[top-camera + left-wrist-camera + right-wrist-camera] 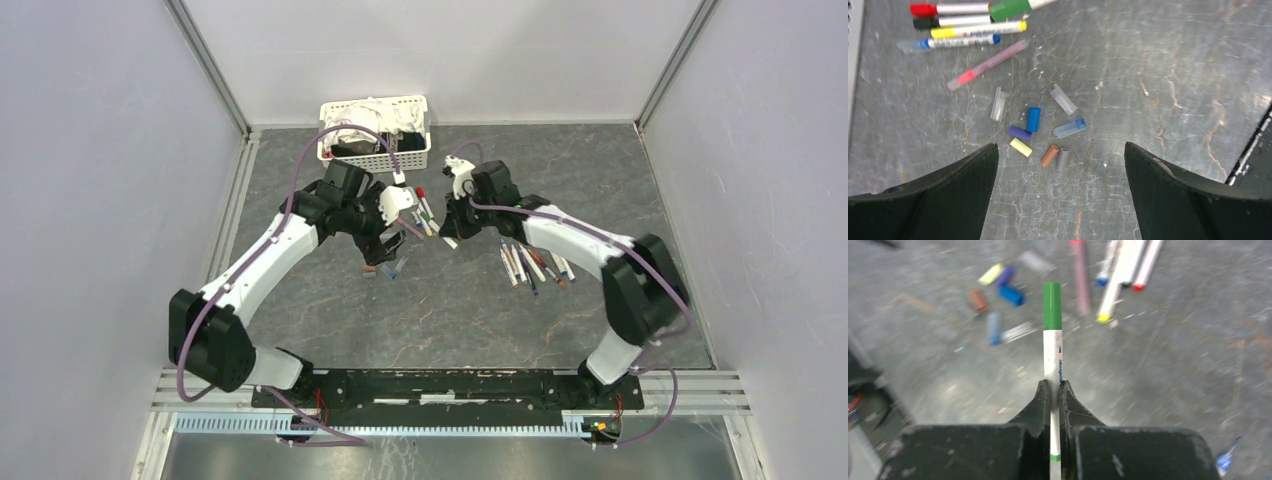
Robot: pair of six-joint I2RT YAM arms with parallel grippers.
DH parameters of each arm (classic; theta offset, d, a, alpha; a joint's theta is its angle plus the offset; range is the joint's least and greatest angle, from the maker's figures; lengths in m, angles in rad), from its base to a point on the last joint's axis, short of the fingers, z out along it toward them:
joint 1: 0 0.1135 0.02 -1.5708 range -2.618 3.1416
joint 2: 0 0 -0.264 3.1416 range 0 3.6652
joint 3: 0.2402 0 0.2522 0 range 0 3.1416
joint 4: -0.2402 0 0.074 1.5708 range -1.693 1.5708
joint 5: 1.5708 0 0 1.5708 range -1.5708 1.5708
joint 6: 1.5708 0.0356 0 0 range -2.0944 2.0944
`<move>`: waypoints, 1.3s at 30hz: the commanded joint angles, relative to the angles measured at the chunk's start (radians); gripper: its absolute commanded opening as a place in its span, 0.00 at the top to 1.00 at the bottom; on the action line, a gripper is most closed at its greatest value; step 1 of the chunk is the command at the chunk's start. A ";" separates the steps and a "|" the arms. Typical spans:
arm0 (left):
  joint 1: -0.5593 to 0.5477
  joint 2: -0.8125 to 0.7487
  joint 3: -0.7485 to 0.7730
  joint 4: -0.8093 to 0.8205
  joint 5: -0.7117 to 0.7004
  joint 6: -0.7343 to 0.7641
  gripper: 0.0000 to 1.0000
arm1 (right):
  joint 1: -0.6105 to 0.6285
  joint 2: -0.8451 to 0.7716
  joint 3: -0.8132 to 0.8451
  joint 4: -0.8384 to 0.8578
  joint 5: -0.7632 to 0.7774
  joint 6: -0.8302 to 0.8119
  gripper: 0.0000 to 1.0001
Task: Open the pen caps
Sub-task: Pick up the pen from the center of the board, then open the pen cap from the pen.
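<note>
My right gripper (1052, 388) is shut on a white pen (1052, 355), whose green cap (1051, 306) is on and points away from it. The green cap also shows at the top of the left wrist view (1010, 8). My left gripper (1060, 149) is open and empty, hovering over several loose pen caps: blue (1033, 119), purple (1019, 132), yellow (1021, 147), brown (1050, 155), grey (1063, 159) and clear ones (1064, 100). Capped pens lie beyond them: red (948, 9), black (948, 21), yellow (978, 30), blue (958, 42), pink (988, 64). In the top view the grippers (380, 245) (450, 228) are close together.
A white slotted basket (412, 158) of cloths stands at the back behind the arms. Another group of several pens (535, 265) lies on the table beside the right arm. Grey walls enclose the table on three sides.
</note>
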 commanded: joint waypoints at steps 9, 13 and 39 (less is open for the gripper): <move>-0.033 -0.240 0.055 -0.200 0.257 0.278 0.00 | 0.169 -0.397 -0.262 -0.130 -0.318 0.343 1.00; -0.074 -0.252 0.001 -0.256 0.249 0.446 0.00 | 0.178 -0.433 -0.287 -0.045 -0.312 0.423 1.00; -0.313 -0.199 -0.021 -0.267 0.039 0.599 0.83 | 0.205 -0.394 -0.092 -0.062 -0.322 0.301 1.00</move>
